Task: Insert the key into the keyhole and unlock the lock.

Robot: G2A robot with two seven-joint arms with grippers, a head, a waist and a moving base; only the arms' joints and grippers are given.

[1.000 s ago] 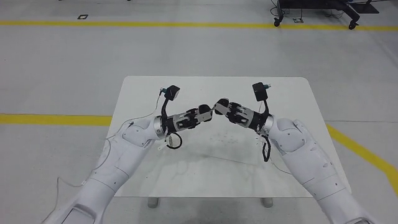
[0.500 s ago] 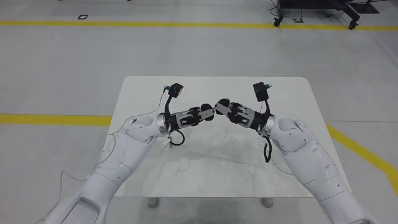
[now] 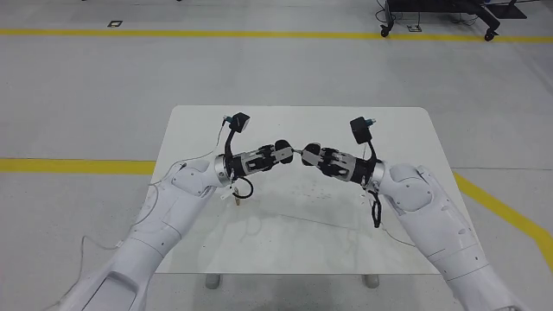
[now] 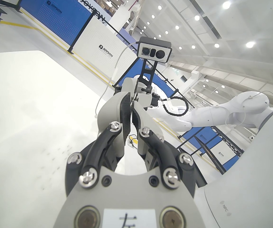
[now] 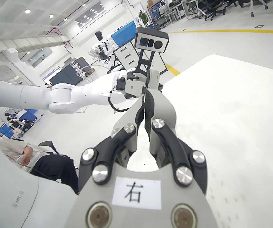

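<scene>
Fingers on my left gripper (image 4: pixel 129 103) were clenched, pads nearly touching; what they pinched, I couldn't tell. Same story on my right gripper (image 5: pixel 147 100): clamped tight, load hidden. From above, the two stood tip to tip over the middle of the table (image 3: pixel 207 130), with a thin pale sliver (image 3: pixel 297 149) bridging the gap. Key or lock? Too small to call. Outward, white tabletop lay on every side, far and side edges well apart from the tips, near edge farther off.
</scene>
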